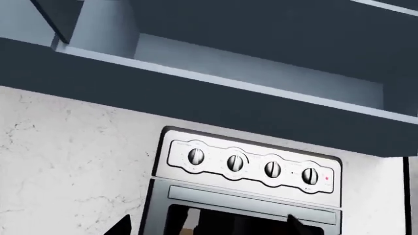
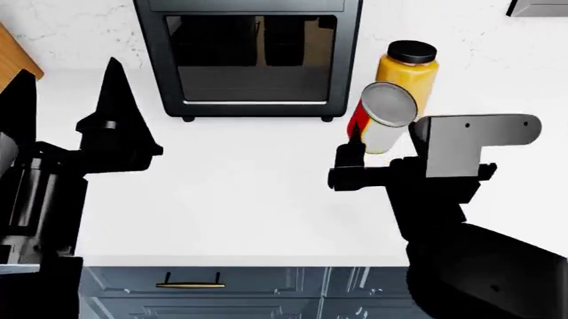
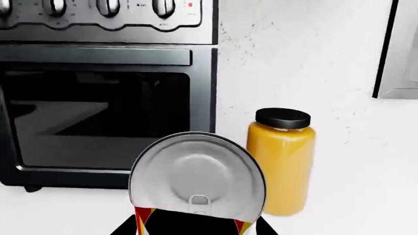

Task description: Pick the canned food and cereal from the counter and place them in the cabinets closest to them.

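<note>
Landmark: toaster oven (image 2: 249,56), one, black, at the back of the white worktop (image 2: 239,199); four knobs on its panel in the left wrist view.
Can: one tin (image 2: 384,116) with a grey lid and red, yellow and white label, tilted lid-up, right of the oven's front corner, lifted off the worktop.
Right gripper: right gripper (image 2: 355,156) clamped on the can's lower end; in the right wrist view the lid (image 3: 197,177) fills the space just above the fingers.
Jar: one orange jar (image 2: 406,70) with a black cap, upright, right of the oven, just behind the can.
Left gripper: left gripper (image 2: 111,113) in front of the oven's left corner, holding nothing visible; whether its jaws are parted cannot be told.
Wall cabinet: one blue-grey cabinet (image 1: 196,88) above the oven.
Drawer handle: one brass handle (image 2: 189,284) below the worktop edge.
</note>
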You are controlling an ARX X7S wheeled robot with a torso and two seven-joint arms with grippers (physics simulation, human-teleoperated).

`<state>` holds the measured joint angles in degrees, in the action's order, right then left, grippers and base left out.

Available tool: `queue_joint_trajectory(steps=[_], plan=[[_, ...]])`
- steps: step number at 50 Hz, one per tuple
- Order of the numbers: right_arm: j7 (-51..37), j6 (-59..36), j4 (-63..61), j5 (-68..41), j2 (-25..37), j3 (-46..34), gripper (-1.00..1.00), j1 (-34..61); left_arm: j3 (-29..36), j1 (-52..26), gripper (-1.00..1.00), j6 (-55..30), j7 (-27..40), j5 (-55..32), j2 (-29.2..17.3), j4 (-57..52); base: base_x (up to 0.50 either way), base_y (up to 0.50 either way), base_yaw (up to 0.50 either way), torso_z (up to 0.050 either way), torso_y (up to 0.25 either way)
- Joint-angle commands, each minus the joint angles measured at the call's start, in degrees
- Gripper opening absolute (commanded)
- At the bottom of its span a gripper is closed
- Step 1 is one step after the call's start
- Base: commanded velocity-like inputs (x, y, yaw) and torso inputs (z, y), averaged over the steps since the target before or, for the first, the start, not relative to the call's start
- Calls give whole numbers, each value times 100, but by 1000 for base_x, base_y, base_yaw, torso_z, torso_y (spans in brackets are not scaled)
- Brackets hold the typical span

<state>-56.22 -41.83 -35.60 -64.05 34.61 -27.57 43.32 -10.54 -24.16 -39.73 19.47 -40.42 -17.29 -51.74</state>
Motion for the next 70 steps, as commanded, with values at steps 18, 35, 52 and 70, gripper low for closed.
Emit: queue_joint_trajectory(steps=[18,35,52,70], plan=[[-2537,-663,-1959,-3598,804,353,-100,3332,-245,-4227,100,-1860,2042,-1492,-289,1591,0,0,0,0,1],[-3004,-962,-1074,-4988,980,13,-100,5567,-271,-5455,100,-2123,2166,-1819,-391,2230,0,0,0,0,1],[-2901,-1511,139,-5423,747,-487,-100,7472,-368,-5918,100,-2300,2343,-2079,-571,2225,416,-8,0,0,1],[-2569,-1625,528,-5159,668,-620,-100,7527,-340,-6181,100,-2343,2421,-2156,-665,2276,500,-13,0,0,2]])
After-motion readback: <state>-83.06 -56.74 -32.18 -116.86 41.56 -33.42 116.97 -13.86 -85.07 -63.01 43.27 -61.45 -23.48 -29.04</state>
